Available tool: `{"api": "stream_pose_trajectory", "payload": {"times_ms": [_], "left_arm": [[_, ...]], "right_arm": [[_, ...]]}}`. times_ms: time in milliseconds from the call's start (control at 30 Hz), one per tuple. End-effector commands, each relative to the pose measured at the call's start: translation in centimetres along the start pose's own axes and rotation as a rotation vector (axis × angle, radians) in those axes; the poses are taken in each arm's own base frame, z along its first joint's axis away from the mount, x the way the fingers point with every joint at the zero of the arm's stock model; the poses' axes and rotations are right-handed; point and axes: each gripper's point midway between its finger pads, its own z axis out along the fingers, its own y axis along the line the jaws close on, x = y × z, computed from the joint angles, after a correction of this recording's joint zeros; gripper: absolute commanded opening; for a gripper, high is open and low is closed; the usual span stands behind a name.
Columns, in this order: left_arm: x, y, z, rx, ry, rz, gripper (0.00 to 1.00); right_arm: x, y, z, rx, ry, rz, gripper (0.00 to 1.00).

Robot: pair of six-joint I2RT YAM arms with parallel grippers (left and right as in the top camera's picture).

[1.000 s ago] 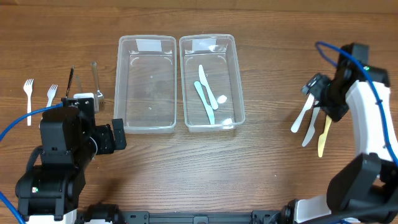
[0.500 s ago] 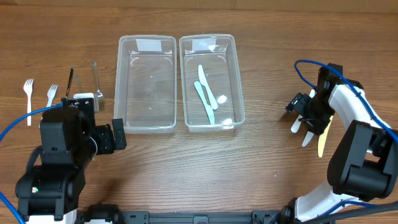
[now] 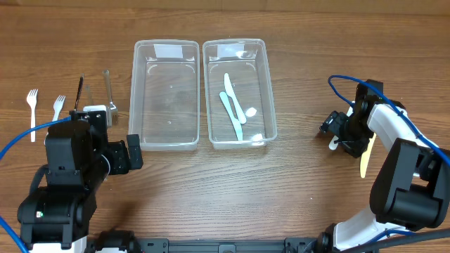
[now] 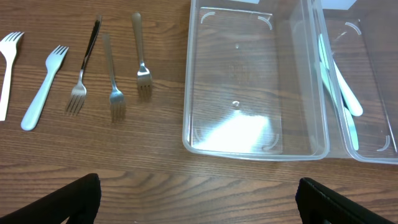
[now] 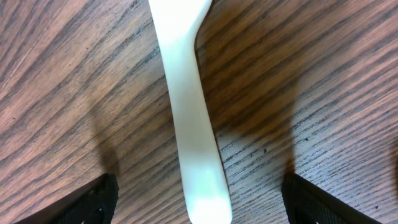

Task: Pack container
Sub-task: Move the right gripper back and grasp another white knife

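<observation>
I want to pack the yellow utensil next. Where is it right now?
In the overhead view, the yellow utensil lies at the table's right side, just right of the right gripper, its top hidden by that arm.

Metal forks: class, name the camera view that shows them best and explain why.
Left wrist view: all three metal forks lie whole and unobstructed. Overhead shows them small, partly hidden by the left arm. Right wrist view shows none.

Brown table [image 3: 295, 190], apparently wood-grain laminate
</observation>
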Motion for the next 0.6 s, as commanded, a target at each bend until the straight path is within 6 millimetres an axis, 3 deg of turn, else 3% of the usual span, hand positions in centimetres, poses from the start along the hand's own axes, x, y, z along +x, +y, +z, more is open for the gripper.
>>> {"api": "stream_pose_trajectory", "payload": {"times_ms": [0, 200, 400, 567], "left_arm": [[-0.74, -0.20, -0.64, 0.012, -0.026, -0.016, 1.00], [-0.75, -0.20, -0.64, 0.012, -0.026, -0.016, 1.00], [-0.76, -0.20, -0.64, 0.012, -0.027, -0.016, 1.00], [-0.76, -0.20, -0.64, 0.012, -0.027, -0.016, 1.00]], "right_arm": [[1.67, -0.30, 1.77, -0.005, 0.065, -0.019, 0.84], [1.29, 0.18, 1.78, -0.030, 0.051, -0.049, 0.56], [1.07, 0.30, 1.79, -0.034, 0.041, -0.050, 0.34], [1.01, 0.32, 1.79, -0.035, 0.039, -0.050, 0.30]]}}
